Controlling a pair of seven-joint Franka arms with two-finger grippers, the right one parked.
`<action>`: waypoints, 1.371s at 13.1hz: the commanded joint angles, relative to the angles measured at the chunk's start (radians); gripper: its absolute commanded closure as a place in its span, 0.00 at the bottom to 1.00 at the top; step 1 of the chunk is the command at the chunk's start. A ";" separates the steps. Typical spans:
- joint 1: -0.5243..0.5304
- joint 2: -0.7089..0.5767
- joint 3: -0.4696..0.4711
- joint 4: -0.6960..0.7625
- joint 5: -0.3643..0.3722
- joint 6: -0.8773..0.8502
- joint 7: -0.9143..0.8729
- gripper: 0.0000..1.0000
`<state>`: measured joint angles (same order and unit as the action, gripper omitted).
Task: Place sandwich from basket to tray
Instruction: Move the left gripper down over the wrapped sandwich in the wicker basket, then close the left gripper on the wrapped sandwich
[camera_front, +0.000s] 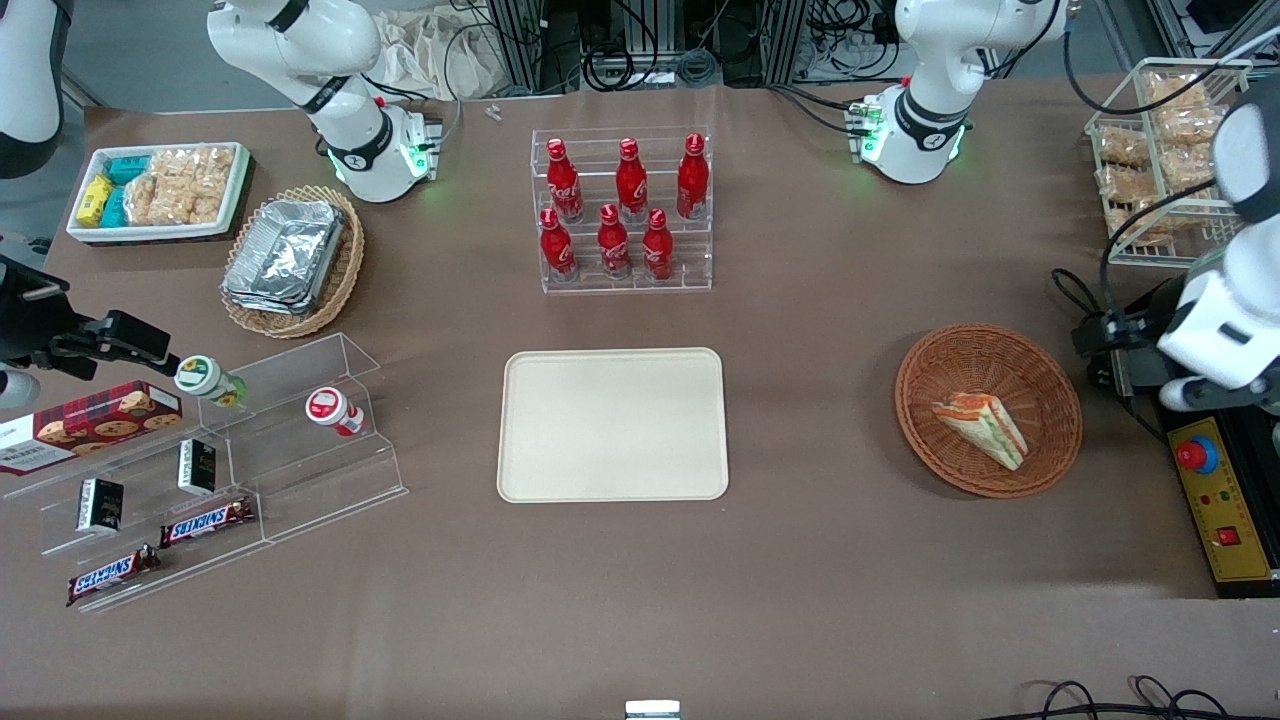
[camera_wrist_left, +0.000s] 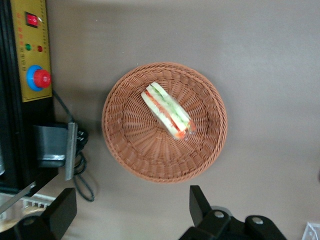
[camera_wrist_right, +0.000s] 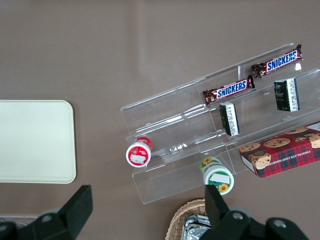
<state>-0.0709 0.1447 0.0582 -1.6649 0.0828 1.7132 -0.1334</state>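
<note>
**Wicker basket holds the sandwich while the tray lies bare**

Reddish-brown wicker forms the round, shallow basket (camera_front: 988, 410), which sits on the brown table toward the working arm's end. Inside it lies the sandwich (camera_front: 983, 428), a pale triangular wedge with orange-red and green layers showing along its cut edge. It rests on the basket's woven floor, touching nothing else. In the left wrist view the sandwich (camera_wrist_left: 167, 110) lies diagonally across the basket (camera_wrist_left: 164, 122), a little off the middle.

The cream-beige tray (camera_front: 613, 424) sits flat near the middle of the table, well apart from the basket, with nothing on it. The right wrist view shows one rounded end of the tray (camera_wrist_right: 35, 141).

The left arm's gripper (camera_wrist_left: 130, 210) hangs above the table just outside the basket's rim, close to the black and yellow control box (camera_front: 1225, 500) with its red button. Its two dark fingers (camera_wrist_left: 199, 202) stand wide apart and hold nothing. In the front view the gripper itself shows beside the white arm.

Farther from the front camera than the tray, a clear stepped rack holds six red bottles (camera_front: 620, 205). Toward the parked arm's end stand a tan oval basket of foil containers (camera_front: 292, 258) and a clear shelf with snack bars (camera_front: 205, 520).
</note>
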 joint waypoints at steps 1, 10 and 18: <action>-0.004 -0.014 0.011 -0.129 -0.014 0.124 -0.046 0.00; 0.020 0.074 0.006 -0.395 -0.051 0.543 -0.481 0.00; 0.017 0.188 0.003 -0.479 -0.052 0.810 -0.775 0.00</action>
<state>-0.0526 0.3288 0.0664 -2.0982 0.0409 2.4467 -0.8685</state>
